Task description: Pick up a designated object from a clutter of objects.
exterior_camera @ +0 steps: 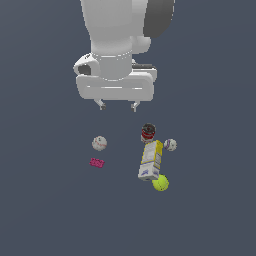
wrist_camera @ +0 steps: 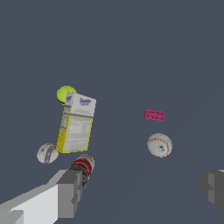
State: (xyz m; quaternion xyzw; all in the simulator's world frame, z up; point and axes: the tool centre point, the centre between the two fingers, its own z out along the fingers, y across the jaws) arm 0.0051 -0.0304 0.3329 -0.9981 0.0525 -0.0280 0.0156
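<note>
Claw (exterior_camera: pixel 118 106) hangs high above the desk (exterior_camera: pixel 45 210), fingers spread wide, holding nothing. Target, the small white ball (exterior_camera: pixel 170 145) with purplish marks, rests on the desk just beside the yellow-white carton (exterior_camera: pixel 151 160) and near the red-black can (exterior_camera: pixel 148 132), on the exterior view's right. White baseball (exterior_camera: pixel 99 143) and magenta brick (exterior_camera: pixel 97 162) lie close together. Nothing is grasped yet: approach, descent, closure and lift all remain. Judgement: task barely begun.

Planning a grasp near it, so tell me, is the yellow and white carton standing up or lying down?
Lying down. The carton shows its long printed face upward in the wrist view, stretched between the can and the tennis ball.
</note>
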